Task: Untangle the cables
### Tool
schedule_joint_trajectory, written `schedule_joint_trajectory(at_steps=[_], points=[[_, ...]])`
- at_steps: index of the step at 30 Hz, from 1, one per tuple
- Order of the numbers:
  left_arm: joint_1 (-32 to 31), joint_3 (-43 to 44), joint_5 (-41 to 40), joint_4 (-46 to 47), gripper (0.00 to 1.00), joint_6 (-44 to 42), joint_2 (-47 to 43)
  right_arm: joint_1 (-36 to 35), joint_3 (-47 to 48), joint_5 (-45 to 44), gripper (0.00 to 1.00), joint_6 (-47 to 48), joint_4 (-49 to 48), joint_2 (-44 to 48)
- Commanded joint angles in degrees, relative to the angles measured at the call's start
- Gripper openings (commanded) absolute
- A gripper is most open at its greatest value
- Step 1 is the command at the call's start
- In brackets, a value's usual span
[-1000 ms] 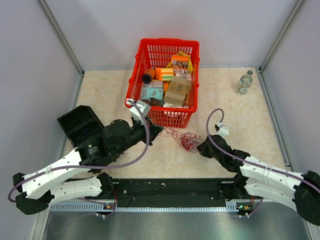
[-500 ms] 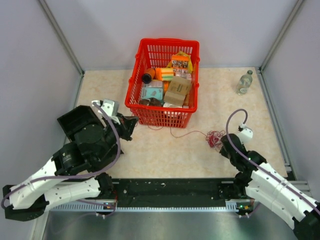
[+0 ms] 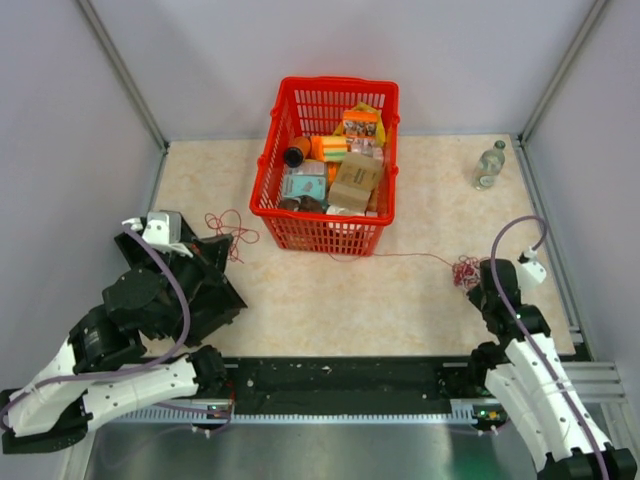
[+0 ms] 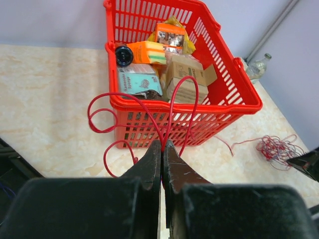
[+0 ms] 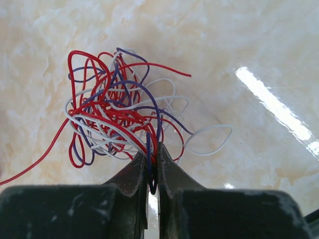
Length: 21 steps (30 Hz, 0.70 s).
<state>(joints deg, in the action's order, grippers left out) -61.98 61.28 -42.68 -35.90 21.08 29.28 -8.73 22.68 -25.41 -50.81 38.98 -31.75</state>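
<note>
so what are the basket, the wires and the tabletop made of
Red basket: probably moulded plastic, glossy lattice walls. Wires: seemingly plastic-insulated, smooth red, purple and white strands holding springy loops. Tabletop: marble-look laminate or stone, polished, reflecting a light streak.

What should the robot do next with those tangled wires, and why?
Probably draw the left gripper a little farther left. It is shut on a red wire that curls in slack loops, while the right gripper pinches the tangle, so pulling should slide that wire free.

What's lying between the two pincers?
Top view: a red wire runs from the left pincer past the basket to the tangle in the right pincer; otherwise bare table.
</note>
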Motion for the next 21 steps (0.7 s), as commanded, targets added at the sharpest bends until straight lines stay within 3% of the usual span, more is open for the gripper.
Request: schedule_joint_trajectory(at_steps=[1,4,10,13,17,21], points=[[0.0,-1.6,8.2,2.8,0.00,-1.5,-0.1,0.6,3.3,8.8,0.00,7.7,-4.9,-2.1],[0.0,-4.0,13.0,6.4,0.00,-2.0,1.0,-0.2,1.9,8.5,0.00,7.0,-4.9,-2.4],[0.0,-2.3,11.1,2.5,0.00,-1.1,4.0,1.6,1.1,11.8,0.02,6.8,-6.5,-1.7],[0.0,-4.5,18.8,6.5,0.00,-2.3,4.0,-2.2,3.4,15.5,0.31,10.2,-7.3,-5.6],[0.2,-8.0,29.2,12.0,0.00,-0.1,7.2,-18.0,7.9,10.0,0.85,8.2,-3.9,-10.6],[0.9,-12.9,36.4,18.8,0.00,3.5,10.6,-26.9,8.5,10.1,0.85,7.3,-3.7,-10.8]])
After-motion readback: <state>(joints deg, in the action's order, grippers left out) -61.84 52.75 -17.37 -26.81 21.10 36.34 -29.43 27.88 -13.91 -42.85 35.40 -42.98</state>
